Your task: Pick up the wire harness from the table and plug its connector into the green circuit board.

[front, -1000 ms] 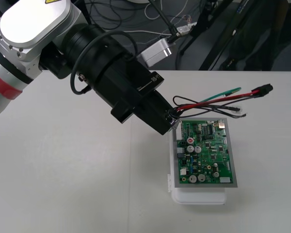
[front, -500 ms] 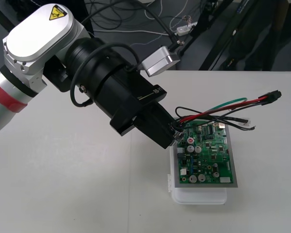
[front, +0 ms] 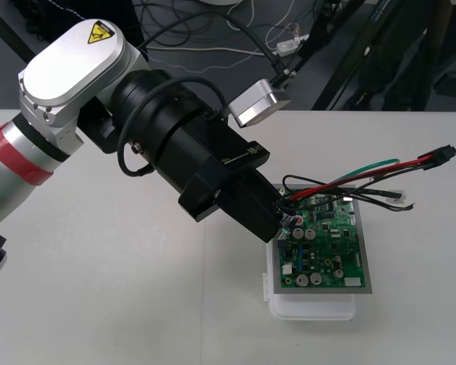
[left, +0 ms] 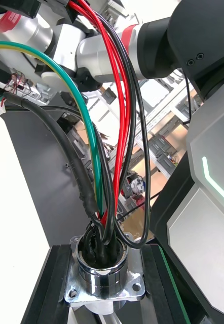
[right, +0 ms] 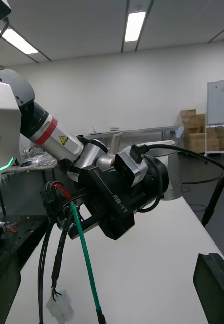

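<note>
Left pincer [front: 277, 219] carried harness [front: 357, 173] rightward, covering board [front: 327, 251] corner.

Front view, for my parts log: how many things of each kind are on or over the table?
green circuit board: 1
white base: 1
wire harness: 1
left gripper, shut on the harness's socket: 1
Total: 4

circuit board [front: 330, 247] far-left corner hidden under left gripper [front: 277, 219], harness [left: 123, 126] wires end inside pic edge
</note>
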